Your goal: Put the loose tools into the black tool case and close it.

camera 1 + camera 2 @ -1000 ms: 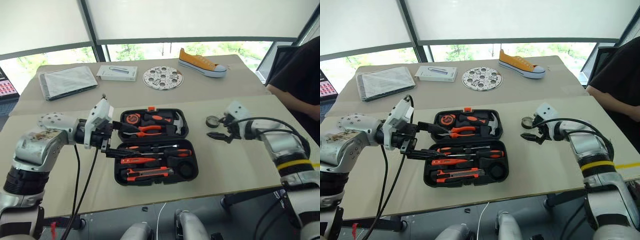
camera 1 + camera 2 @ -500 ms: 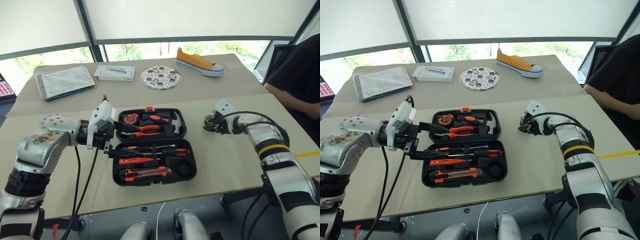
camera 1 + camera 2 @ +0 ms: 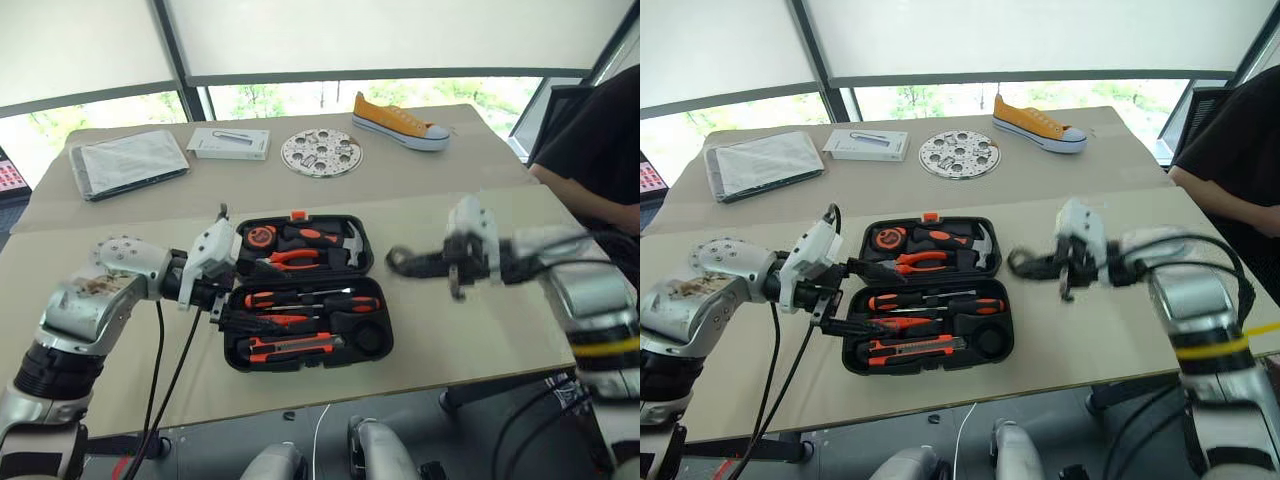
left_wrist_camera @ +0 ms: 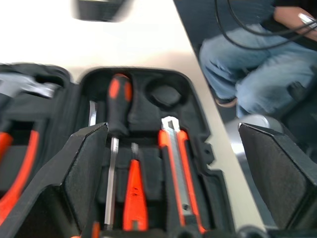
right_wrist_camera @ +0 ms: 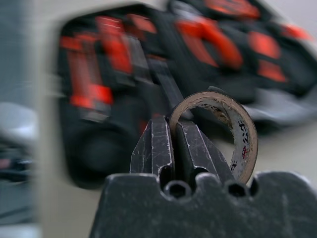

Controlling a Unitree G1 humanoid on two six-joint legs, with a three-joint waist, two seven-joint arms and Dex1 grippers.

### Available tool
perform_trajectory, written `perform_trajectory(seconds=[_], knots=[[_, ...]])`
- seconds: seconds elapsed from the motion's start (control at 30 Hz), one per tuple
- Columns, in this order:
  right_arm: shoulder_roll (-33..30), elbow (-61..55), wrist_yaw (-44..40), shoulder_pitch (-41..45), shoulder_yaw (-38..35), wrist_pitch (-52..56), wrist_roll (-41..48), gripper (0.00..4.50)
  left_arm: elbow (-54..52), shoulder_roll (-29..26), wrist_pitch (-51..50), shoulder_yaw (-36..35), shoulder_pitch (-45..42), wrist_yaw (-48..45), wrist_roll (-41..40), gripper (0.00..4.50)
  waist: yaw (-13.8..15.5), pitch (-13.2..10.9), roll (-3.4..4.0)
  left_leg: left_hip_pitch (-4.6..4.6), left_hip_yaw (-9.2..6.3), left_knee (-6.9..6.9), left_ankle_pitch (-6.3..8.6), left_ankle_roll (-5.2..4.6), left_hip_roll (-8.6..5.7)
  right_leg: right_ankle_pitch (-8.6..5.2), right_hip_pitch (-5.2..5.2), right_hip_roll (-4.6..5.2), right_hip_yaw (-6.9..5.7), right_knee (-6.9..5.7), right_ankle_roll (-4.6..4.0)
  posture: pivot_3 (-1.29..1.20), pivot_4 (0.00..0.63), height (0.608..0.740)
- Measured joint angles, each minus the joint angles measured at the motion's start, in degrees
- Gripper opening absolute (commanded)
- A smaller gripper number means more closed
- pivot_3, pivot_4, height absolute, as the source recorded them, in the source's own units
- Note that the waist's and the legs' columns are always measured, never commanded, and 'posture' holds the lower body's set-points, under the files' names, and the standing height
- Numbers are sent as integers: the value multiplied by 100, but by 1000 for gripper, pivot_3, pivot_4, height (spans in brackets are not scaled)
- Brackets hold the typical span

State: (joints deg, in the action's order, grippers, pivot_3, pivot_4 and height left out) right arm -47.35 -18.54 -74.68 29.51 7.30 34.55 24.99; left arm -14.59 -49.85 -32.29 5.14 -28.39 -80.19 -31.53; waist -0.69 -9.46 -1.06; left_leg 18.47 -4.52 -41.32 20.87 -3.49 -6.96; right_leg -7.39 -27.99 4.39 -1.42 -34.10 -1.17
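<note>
Tape roll lifted off the table, on its way to the case.

From the head view, my right gripper (image 3: 400, 263) has swung in from the right of the black tool case (image 3: 306, 291) and now carries the grey tape roll (image 3: 396, 259) just off the case's right edge; only the round slot looks empty. In the right wrist view its fingers (image 5: 166, 148) pinch the roll's wall. In the left wrist view my left gripper (image 4: 173, 163) hangs spread wide over the screwdrivers (image 4: 118, 119) and utility knife (image 4: 176, 163), crowding the case's left edge. The person (image 3: 600, 130) sits far right, clear.
</note>
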Motion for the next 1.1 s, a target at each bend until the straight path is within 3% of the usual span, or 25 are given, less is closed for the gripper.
perform_trajectory(seconds=[0.13, 0.4, 0.47, 0.53, 0.67, 0.9, 0.97, 1.0, 1.1], knots=[[-61, -827, 280, -481, 406, 80, -170, 43, -174, -112, 151, 54, 77, -203, 0, 4500, 22, 0, -1, -10, 4, -4, 8, 15, -6, 7, 14, 0, 5, 2, 11, 0, 150, 737], [-59, -705, 722, -606, 1070, -171, -971, 43, -209, -161, 349, 200, 93, -312, 125, 4500, 43, 0, -1, -10, 9, -2, 0, 1, -7, 10, 8, 0, -9, 3, 6, 0, 150, 737], [-62, -566, 750, -620, 1203, -216, -1138, 787, -205, -161, 349, 209, 66, -311, 129, 4500, 46, 0, -1, -10, 9, -2, 0, 0, -8, 10, 8, 0, -11, 4, 7, 0, 150, 737], [-63, -467, 831, -627, 1239, -303, -1273, 1140, -194, -162, 349, 211, 9, -310, 140, 4500, 53, 0, -1, -10, 9, -1, 0, 0, -8, 10, 8, 1, -12, 4, 7, 0, 150, 737], [-99, -556, 808, -652, 1088, -294, -1175, 2477, -143, -166, 350, 211, -8, -311, 205, 4500, 75, 0, -1, -9, 7, 1, 0, 0, -7, 9, 7, 0, -16, 5, 6, 0, 150, 737], [-216, -930, 514, -729, 472, 185, -174, 2477, 18, -203, 351, 153, 139, -141, 276, 4500, 84, 0, -1, -8, 8, -8, 2, 4, -9, 10, 12, 2, -27, 5, 7, 0, 150, 737], [-279, -829, 621, -619, 44, 367, 30, 1972, 197, -210, 350, 55, 300, 43, 356, 4500, 83, 0, -1, -11, 8, -6, 0, 1, -7, 11, 11, -1, -25, 4, 5, 0, 150, 737], [-282, -721, 702, -558, -155, 462, 122, 1757, 287, -212, 361, -42, 416, 189, 407, 3962, 82, 0, -1, -13, 7, -3, 0, 1, -3, 11, 11, -4, -26, 5, 3, 0, 150, 737], [-378, -209, 964, -612, -711, 502, 147, 686, 766, -291, 468, -536, 904, 603, 573, 2941, 86, 1, -1, -15, 8, 9, -1, 0, -2, 11, 2, -7, -30, 4, 1, 0, 150, 737]])
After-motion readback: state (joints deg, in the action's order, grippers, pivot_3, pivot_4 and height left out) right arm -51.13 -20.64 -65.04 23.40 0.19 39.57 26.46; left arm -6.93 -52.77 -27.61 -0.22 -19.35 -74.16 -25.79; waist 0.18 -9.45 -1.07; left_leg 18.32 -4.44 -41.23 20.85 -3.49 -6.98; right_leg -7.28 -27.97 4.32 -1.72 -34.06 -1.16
